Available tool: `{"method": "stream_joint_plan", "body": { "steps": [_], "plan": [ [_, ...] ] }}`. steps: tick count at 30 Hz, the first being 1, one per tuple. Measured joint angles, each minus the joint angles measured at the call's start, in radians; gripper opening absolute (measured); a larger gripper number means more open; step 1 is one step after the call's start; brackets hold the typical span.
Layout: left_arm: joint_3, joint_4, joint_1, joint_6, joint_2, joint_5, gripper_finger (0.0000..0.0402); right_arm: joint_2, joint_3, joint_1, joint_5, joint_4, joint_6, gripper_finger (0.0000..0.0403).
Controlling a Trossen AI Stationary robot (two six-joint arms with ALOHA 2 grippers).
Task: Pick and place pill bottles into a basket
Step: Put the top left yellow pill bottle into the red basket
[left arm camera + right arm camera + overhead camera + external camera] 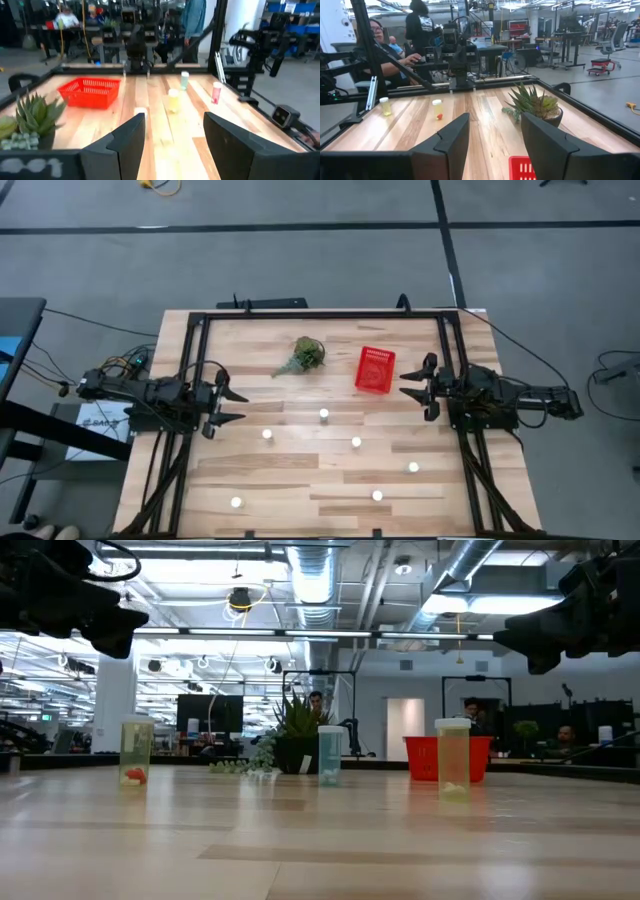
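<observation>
Several pill bottles stand upright on the wooden table, showing as white caps from above: one (324, 415) mid-table, others (267, 435) (356, 442) nearer the front. The red basket (375, 370) sits on the table at the far right, just ahead of my right gripper (405, 384), which is open and holds nothing. My left gripper (240, 407) hovers open at the left edge, also holding nothing. The left wrist view shows the basket (90, 92) and bottles (173, 100) (216, 92) ahead of the fingers. In the right wrist view only a corner of the basket (522, 167) shows.
A small green potted plant (305, 355) stands far of centre, left of the basket. A black frame (190, 380) runs along the table's left, right and far edges. More bottles stand near the front edge (236, 502) (377, 496) (414, 468). People work at desks beyond the table.
</observation>
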State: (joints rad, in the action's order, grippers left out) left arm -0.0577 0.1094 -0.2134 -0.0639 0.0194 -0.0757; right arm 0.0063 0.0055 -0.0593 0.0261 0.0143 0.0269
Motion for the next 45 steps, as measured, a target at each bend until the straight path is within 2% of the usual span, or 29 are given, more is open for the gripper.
{"method": "stream_joint_plan", "body": {
  "steps": [8,14,25,36,45],
  "plan": [
    [-0.046,0.161,0.0,-0.117,0.134,-0.018,0.0192,0.0,0.0,0.0,0.0,0.0,0.0,0.0173],
    [-0.056,0.151,0.0,-0.192,0.272,-0.011,0.0198,0.0,0.0,0.0,0.0,0.0,0.0,0.0173],
    [-0.057,0.095,0.0,-0.287,0.501,0.061,0.0238,0.0,0.0,0.0,0.0,0.0,0.0,0.0173],
    [-0.058,-0.144,-0.062,-0.277,0.762,0.089,0.0248,0.0,0.0,0.0,0.0,0.0,0.0,0.0173],
    [-0.059,-0.358,-0.121,-0.232,0.941,-0.005,0.0248,0.0,0.0,0.0,0.0,0.0,0.0,0.0173]
  ]
}}
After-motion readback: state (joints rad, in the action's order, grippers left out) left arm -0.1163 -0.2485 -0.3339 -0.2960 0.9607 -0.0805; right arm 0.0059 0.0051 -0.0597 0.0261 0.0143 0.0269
